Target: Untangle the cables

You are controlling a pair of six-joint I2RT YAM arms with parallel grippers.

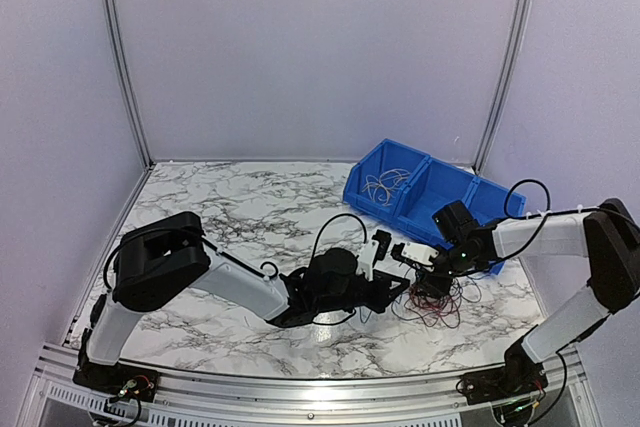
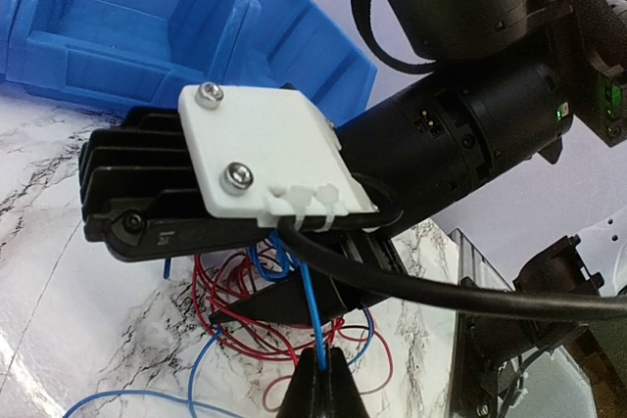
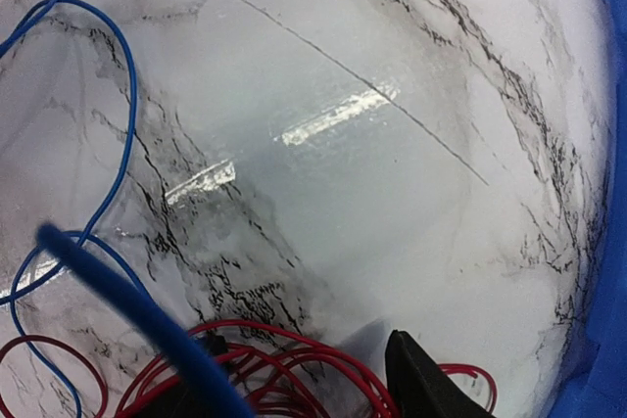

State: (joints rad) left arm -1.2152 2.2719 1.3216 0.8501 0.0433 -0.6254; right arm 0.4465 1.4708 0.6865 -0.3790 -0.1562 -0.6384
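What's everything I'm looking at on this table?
table: one, white marble with dark veins, under everything.
bins: three, blue, side by side at the back right.
pale wires: small bunch, tan, in the leftmost bin.
red wires: tangled loops, number unclear, in front of the bins.
blue wire: at least one, among the red loops.
left claw: black, shut on the blue wire.
right claw: black, open over the red wires.

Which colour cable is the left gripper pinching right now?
The blue cable, running straight up from the shut left gripper; the red cables lie loose beneath.
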